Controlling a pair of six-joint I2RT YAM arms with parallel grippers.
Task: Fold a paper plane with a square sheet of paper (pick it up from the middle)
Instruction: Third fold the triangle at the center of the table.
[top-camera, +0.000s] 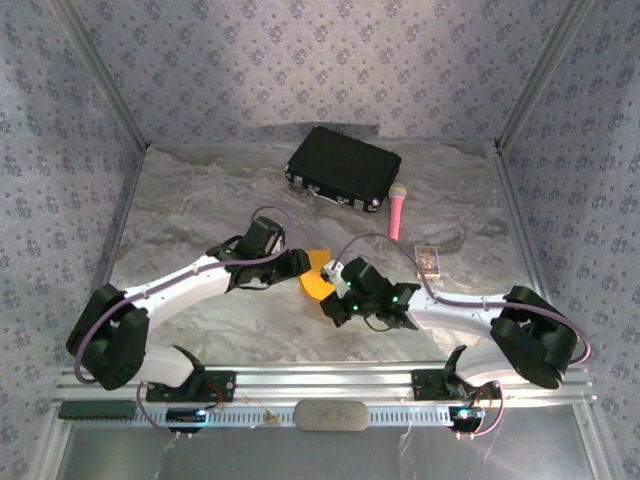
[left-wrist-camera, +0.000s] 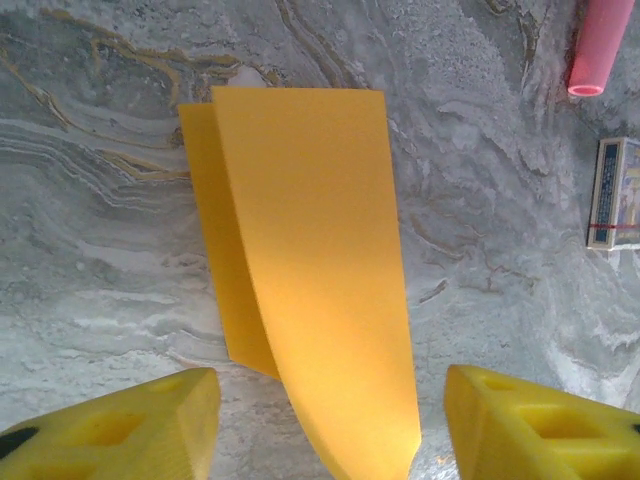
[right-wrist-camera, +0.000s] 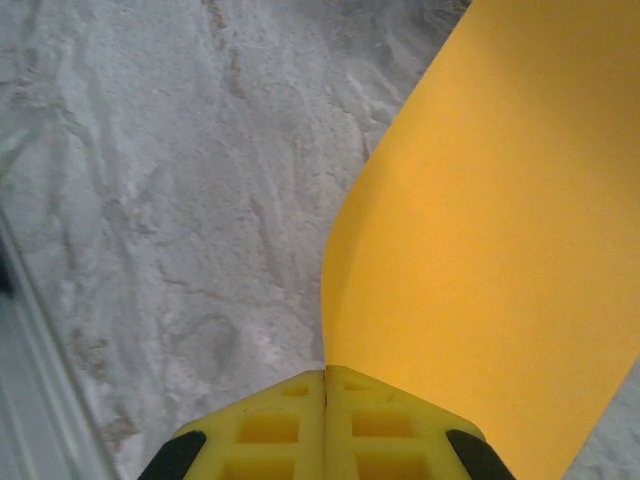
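Observation:
The square sheet of paper (top-camera: 316, 276) is orange-yellow and folded over into two layers, lifted off the table between the two arms. In the left wrist view the paper (left-wrist-camera: 310, 240) curves up toward the camera, and my left gripper (left-wrist-camera: 330, 430) is open, its yellow fingers (left-wrist-camera: 130, 430) standing apart on either side without touching it. My right gripper (right-wrist-camera: 325, 385) is shut on the paper's edge, and the sheet (right-wrist-camera: 490, 240) rises from the seam between its fingers. From above, the left gripper (top-camera: 297, 263) is at the paper's left and the right gripper (top-camera: 332, 302) is just below it.
A black case (top-camera: 343, 167) lies at the back of the marbled table (top-camera: 200, 210). A pink microphone (top-camera: 396, 212) lies to the case's right, and a small box (top-camera: 429, 261) sits nearer, right of the grippers. Patterned walls enclose the table on three sides.

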